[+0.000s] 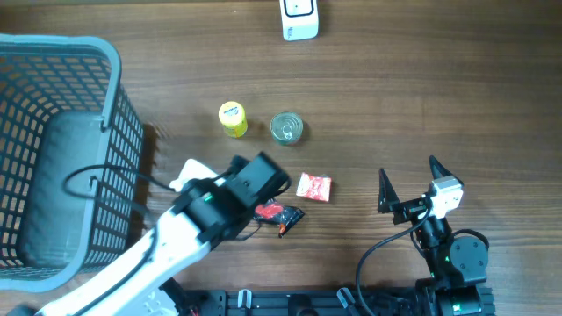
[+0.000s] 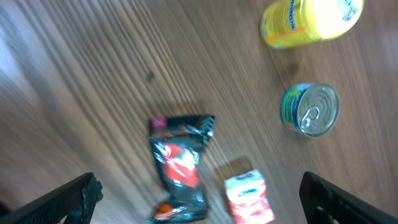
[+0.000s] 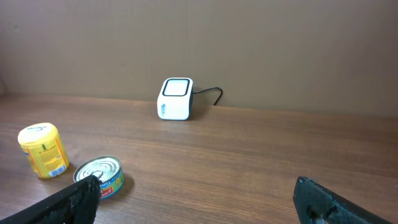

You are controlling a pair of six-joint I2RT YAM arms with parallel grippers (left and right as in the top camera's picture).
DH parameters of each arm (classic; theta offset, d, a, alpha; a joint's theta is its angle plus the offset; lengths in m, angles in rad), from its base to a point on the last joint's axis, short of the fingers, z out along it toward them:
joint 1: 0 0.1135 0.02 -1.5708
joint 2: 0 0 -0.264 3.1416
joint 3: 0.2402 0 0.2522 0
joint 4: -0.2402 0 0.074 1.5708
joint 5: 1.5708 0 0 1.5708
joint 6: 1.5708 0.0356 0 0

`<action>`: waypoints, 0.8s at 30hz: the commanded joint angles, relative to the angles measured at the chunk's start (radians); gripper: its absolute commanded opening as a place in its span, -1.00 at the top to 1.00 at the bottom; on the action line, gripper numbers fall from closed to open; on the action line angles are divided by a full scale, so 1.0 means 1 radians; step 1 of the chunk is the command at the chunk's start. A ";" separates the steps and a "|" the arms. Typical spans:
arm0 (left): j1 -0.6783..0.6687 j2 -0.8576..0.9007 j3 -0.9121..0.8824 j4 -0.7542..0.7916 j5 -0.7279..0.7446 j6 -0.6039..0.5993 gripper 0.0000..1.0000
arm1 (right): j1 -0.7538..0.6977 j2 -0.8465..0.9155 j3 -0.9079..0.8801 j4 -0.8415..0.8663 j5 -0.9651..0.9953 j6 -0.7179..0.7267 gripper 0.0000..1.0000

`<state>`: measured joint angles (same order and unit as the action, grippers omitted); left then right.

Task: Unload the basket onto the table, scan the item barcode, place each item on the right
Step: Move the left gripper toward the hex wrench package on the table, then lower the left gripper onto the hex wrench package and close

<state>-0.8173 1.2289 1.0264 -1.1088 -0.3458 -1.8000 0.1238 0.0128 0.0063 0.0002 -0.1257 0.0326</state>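
A black and red snack packet (image 2: 180, 168) lies flat on the wooden table, with a small red and white packet (image 2: 250, 198) just to its right. My left gripper (image 2: 199, 199) hangs open above both, one finger on each side, touching neither. From overhead the left arm (image 1: 250, 184) covers part of the black packet (image 1: 283, 215); the red packet (image 1: 314, 186) shows beside it. The white barcode scanner (image 1: 299, 19) stands at the table's far edge, seen upright with its cable (image 3: 176, 98). My right gripper (image 1: 409, 171) is open and empty at the front right.
A yellow can (image 1: 233, 118) and a tin with a ring pull (image 1: 286, 128) stand between the packets and the scanner. A large grey mesh basket (image 1: 114, 105) fills the left side. Bare wood stretches ahead of the right gripper (image 3: 196, 186).
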 commanded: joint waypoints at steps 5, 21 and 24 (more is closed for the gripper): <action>-0.003 0.245 0.006 0.119 0.154 -0.106 -1.00 | 0.004 -0.002 -0.001 0.006 0.013 -0.006 -1.00; -0.015 0.329 -0.030 0.148 0.259 -0.089 -1.00 | 0.004 -0.002 -0.001 0.006 0.013 -0.006 -1.00; -0.015 0.329 -0.073 0.253 0.259 -0.058 -1.00 | 0.004 -0.002 -0.001 0.006 0.013 -0.006 -1.00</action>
<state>-0.8288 1.5482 1.0061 -0.9249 -0.0948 -1.8790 0.1238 0.0128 0.0059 0.0002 -0.1257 0.0326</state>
